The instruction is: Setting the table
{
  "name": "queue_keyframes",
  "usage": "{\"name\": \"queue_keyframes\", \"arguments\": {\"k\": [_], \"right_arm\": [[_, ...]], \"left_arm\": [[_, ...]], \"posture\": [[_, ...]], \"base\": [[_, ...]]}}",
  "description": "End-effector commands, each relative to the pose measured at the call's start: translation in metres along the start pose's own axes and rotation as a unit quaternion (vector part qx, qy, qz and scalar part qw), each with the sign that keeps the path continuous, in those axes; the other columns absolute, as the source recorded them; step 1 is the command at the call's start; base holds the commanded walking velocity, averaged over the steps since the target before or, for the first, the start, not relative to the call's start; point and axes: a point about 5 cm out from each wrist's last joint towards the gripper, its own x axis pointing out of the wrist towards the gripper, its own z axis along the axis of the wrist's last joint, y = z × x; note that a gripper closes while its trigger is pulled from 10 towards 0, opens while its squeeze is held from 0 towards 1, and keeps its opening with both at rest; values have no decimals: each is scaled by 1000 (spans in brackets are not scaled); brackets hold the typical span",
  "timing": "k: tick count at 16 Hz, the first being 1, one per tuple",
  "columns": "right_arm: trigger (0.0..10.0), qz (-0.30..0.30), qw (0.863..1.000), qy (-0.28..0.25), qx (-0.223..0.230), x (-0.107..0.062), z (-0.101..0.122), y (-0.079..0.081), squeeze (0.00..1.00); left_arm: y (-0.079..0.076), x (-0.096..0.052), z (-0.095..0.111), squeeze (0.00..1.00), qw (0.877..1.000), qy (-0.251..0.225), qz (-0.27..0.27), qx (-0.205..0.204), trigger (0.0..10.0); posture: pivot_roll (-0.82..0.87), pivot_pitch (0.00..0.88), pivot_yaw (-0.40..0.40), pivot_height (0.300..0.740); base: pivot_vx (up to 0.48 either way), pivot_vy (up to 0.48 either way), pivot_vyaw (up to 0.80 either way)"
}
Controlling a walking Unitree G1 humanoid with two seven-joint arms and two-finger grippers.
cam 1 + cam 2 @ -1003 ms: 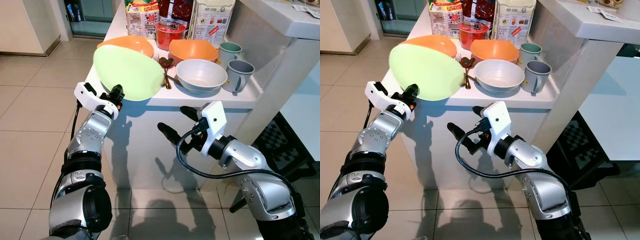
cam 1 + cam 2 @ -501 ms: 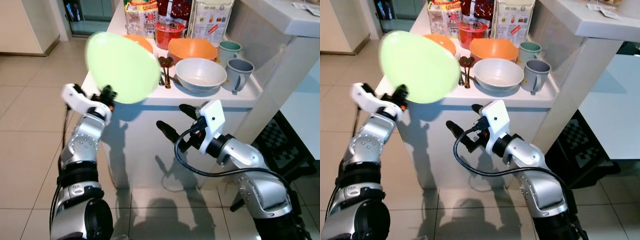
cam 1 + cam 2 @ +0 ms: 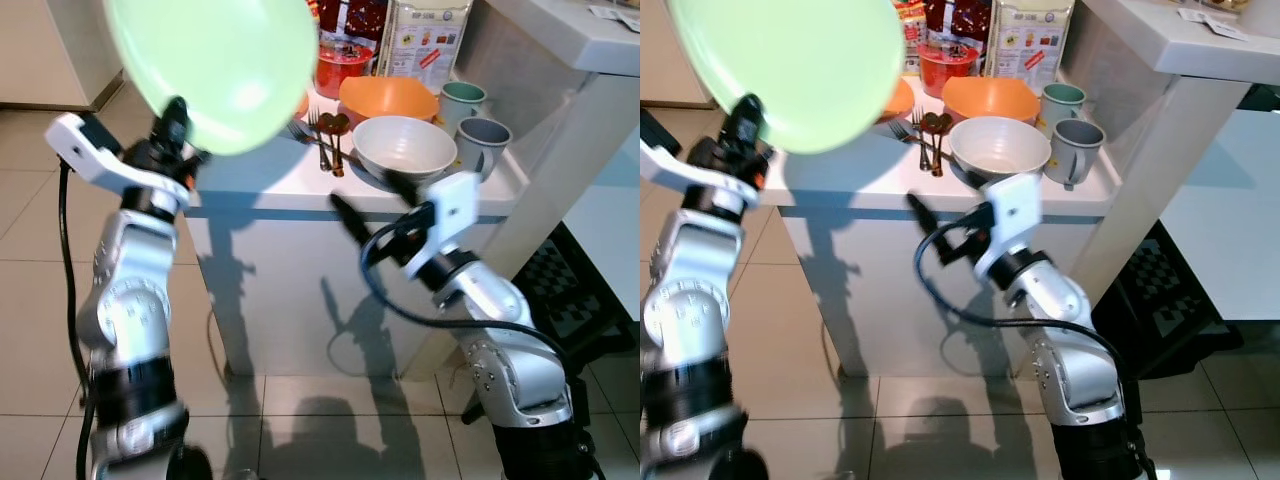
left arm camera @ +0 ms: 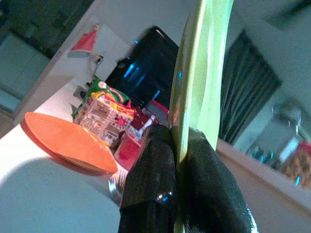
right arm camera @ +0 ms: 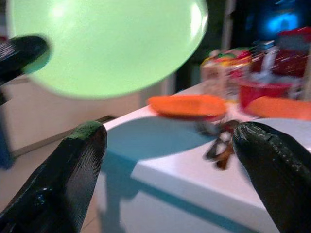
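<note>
- The green plate (image 3: 210,62) is big, round and light green. It is up in the air on the left, above the near left part of the white table (image 3: 270,185). It is tipped up on its edge, and the left gripper (image 4: 180,150) pinches its rim.
- An orange plate (image 4: 68,143) lies flat on the far left of the table.
- A white bowl (image 3: 405,147) sits upright near the front edge, to the right.
- An orange bowl (image 3: 388,97) sits just behind the white bowl.
- A fork and spoons (image 3: 328,140) lie side by side, left of the white bowl.
- A green cup (image 3: 462,99) and a grey cup (image 3: 481,140) stand at the right end, the grey one nearer.
</note>
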Motion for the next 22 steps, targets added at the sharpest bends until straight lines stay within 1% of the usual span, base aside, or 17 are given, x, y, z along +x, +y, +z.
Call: {"name": "queue_keyframes", "arguments": {"k": [1,3,4,5,6,7,11,14,16,17,19,20,22], "right_arm": [[10000,-18,1000,-18,-11,-3,7,-5,0],[10000,-50,998,-19,-41,-8,9,-12,0],[10000,-53,997,-19,-51,-9,9,-14,0],[10000,-53,997,-19,-55,-10,10,-14,0],[10000,-55,996,-23,-67,-12,11,-17,0],[10000,-60,995,-25,-73,-12,11,-17,0],[10000,-89,992,-17,-88,-12,9,-23,0],[10000,-102,989,-6,-103,-14,6,-28,0],[10000,-107,989,-6,-101,-13,6,-32,0],[10000,-115,988,-5,-104,-12,5,-33,0],[10000,-125,986,-6,-106,-11,5,-34,0],[10000,-137,985,-8,-105,-12,5,-36,0],[10000,-137,985,-6,-105,-13,4,-36,0]], "left_arm": [[-14,0,11,0,999,-12,-36,29,10000],[-20,-12,11,0,991,11,-81,109,10000],[-21,-15,9,0,988,17,-86,128,10000],[-21,-16,8,0,987,20,-87,134,10000],[-22,-21,3,0,983,33,-92,158,10000],[-21,-24,0,0,980,40,-90,171,10000],[-21,-29,-12,0,977,51,-81,188,10000],[-21,-29,-14,0,975,50,-75,201,10000],[-25,-28,-12,0,974,45,-78,207,10000],[-24,-27,-10,0,974,40,-72,209,10000],[-23,-28,-11,0,975,39,-68,209,10000],[-22,-28,-14,0,978,39,-62,197,10000],[-21,-29,-19,0,978,43,-57,194,10000]], "posture": [[8,0,-15,740],[13,0,-22,740],[16,0,-23,740],[18,0,-24,740],[20,0,-29,740],[19,0,-31,740],[-1,0,-49,740],[15,0,-58,740],[34,0,-65,740],[31,0,-68,740],[21,0,-70,740],[12,0,-69,740],[5,0,-67,740]], "base": [[0,0,0],[0,0,0],[0,0,0],[0,0,0],[0,0,0],[0,0,0],[0,-409,0],[0,-480,0],[0,-480,0],[0,-480,0],[0,-480,0],[0,-480,0],[0,-480,0]]}}
